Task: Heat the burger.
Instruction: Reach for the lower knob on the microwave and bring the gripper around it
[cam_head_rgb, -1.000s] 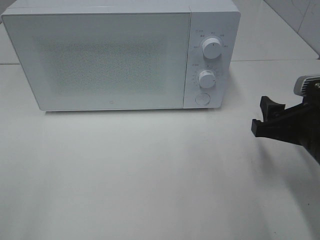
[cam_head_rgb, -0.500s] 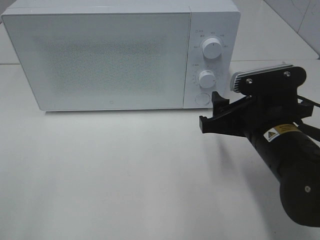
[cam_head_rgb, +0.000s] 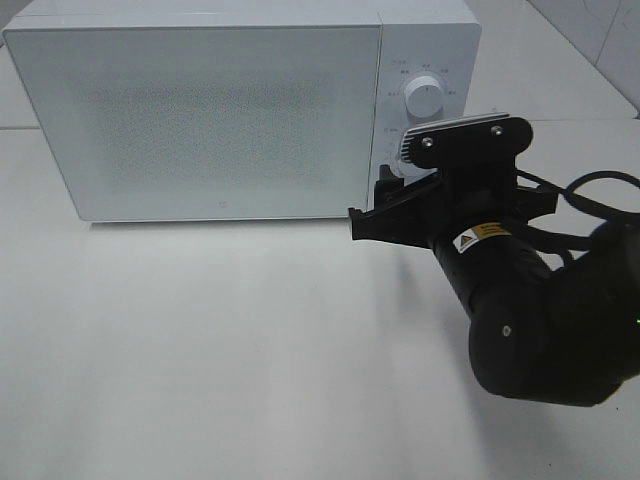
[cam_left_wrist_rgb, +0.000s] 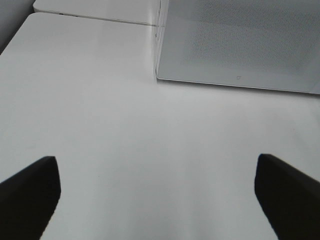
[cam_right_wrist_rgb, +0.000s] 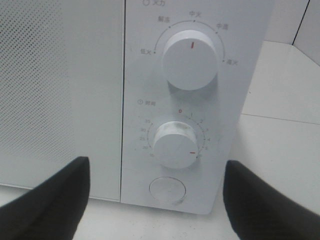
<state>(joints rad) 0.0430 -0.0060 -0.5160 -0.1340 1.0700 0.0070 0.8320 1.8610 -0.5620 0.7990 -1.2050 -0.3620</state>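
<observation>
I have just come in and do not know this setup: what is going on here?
The right gripper, open and empty, is in front of the microwave, facing its lower dial and round button. The door is shut. The left gripper, also open, hangs over the table. No burger is in view.

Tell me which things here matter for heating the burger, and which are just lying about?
For the job: microwave, door shut; its lower knob and round button; right gripper, open, at the panel; burger not in view.
Just there: left gripper, open, over the table; nothing loose seen.
</observation>
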